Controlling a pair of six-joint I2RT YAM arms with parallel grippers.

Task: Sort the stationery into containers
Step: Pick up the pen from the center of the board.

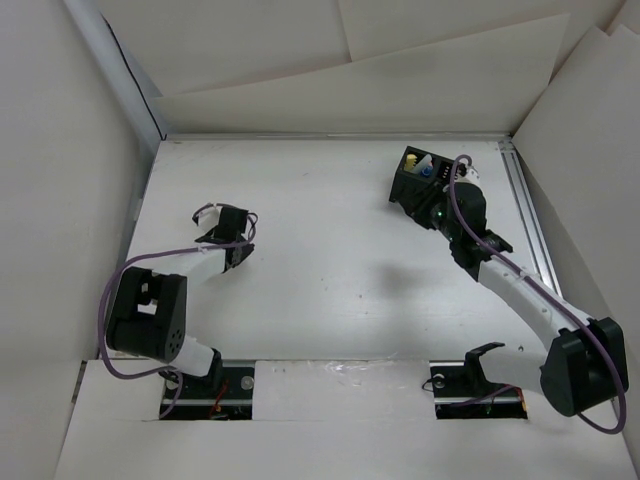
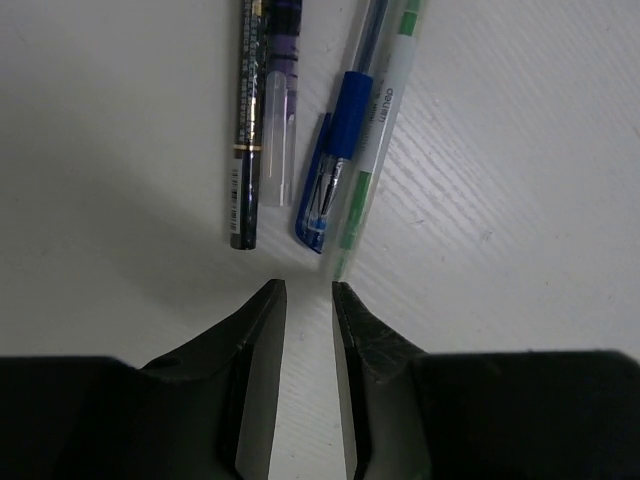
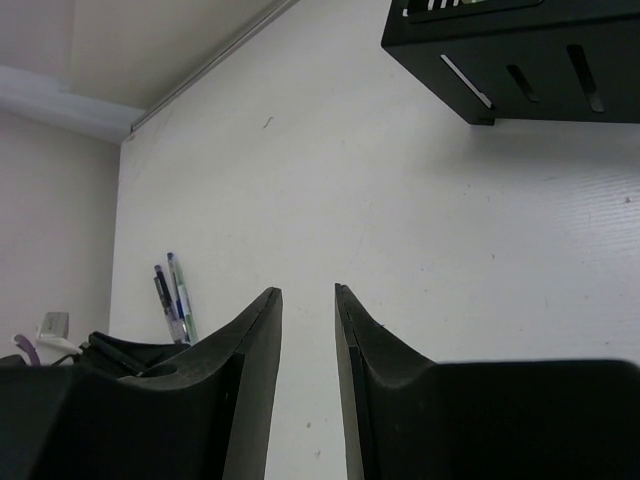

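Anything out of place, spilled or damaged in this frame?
Nothing is spilled or broken. Three pens lie side by side on the left part of the table. The black box stands upright at the far right with a few items inside, turned slightly askew to the table's edges.

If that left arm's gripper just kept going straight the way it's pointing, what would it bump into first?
Probably the near end of the green-and-white pen, with the blue pen right beside it; both lie just ahead of the left gripper. Its height over them is unclear.
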